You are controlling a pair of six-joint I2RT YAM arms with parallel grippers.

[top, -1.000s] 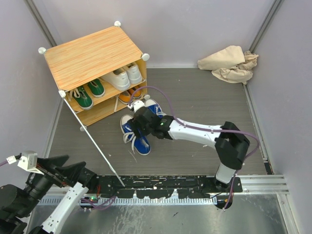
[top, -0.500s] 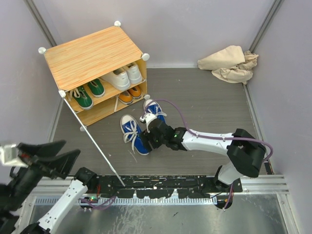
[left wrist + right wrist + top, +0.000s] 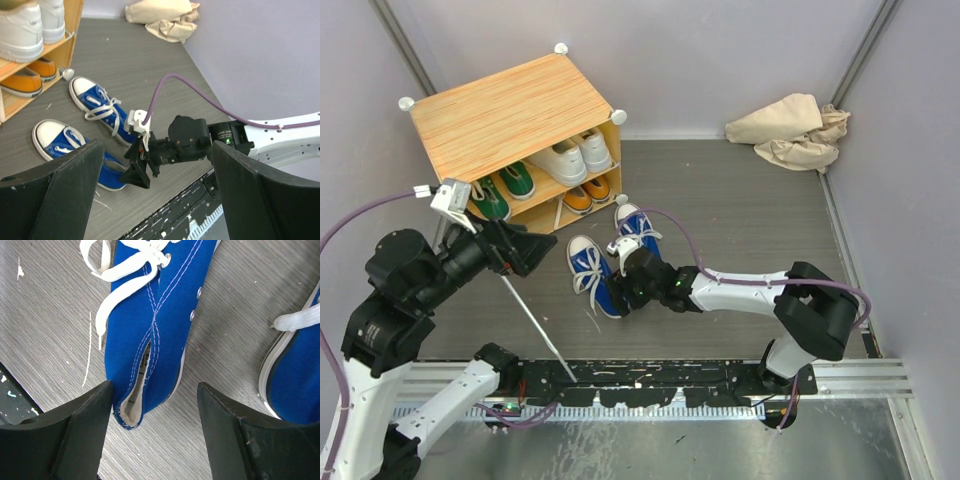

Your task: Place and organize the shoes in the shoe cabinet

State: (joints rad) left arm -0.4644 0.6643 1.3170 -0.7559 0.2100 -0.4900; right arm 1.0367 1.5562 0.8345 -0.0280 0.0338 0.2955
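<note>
Grey tabletop [image 3: 740, 220] holds two blue shoes [image 3: 592, 272]. Right end effector [image 3: 155, 390], spread wide, sits around one heel. Next, I think, it should squeeze and lift.

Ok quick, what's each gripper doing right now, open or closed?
Left gripper: open, holding nothing.
Right gripper: open, fingers on either side of the blue shoe at its heel, not clamped on it.

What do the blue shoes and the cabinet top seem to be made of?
Blue shoes: likely canvas, matte; the surface looks like cloth, with white stitched seams.
Cabinet top: light wood or a wood-look laminate, judging by its striped grain; I cannot tell which.
</note>
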